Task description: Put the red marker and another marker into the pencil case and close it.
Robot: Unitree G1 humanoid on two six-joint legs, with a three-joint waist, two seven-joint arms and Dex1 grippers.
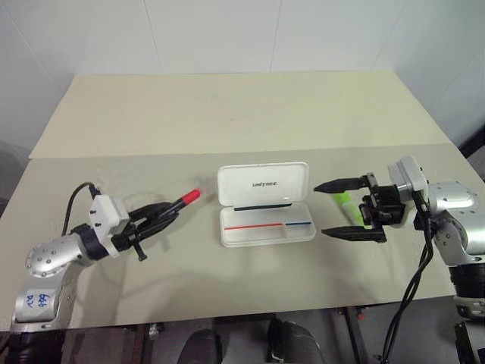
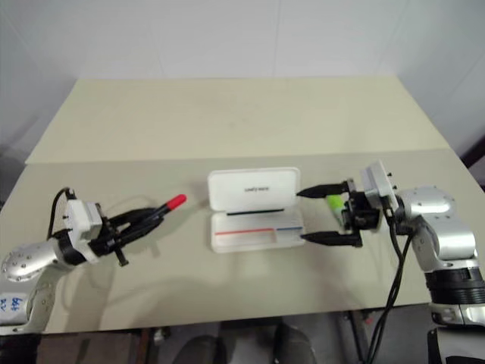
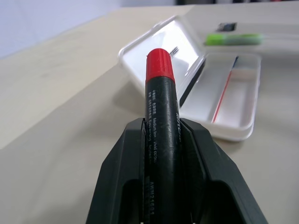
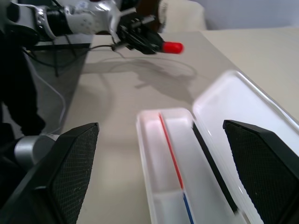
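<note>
Across the beige table [image 1: 227, 129] — two tabletops butted together with a seam running side to side — the pencil case [image 1: 264, 203] lies open in the middle of the near half, its lid [image 1: 262, 183] thrown back and tilted up on the far side and bearing small dark lettering. Its shallow tray shows a thin red line, a thin blue line and a black strip along the hinge, with no marker lying in it.

On the case's left, the left gripper [image 1: 168, 214] hangs above the table, its black fingers closed on the red marker [image 1: 184, 201]. From the left wrist view the marker's dark barrel sits clamped between the fingers, and its red end juts out toward the case; the lower barrel is hidden inside the grip.

On the case's right, the right gripper [image 1: 326, 208] is spread wide and grips nothing — one finger near the lid's corner, the other near the tray's corner. It stands in front of another marker [image 1: 344, 202], the lime-green one, which lies on the table just beyond the case's right end; only a short piece of it shows between the fingers and the wrist body, so how it lies is hard to make out.

A black cable [image 1: 413, 292] trails from the right forearm down past the table's front edge.
</note>
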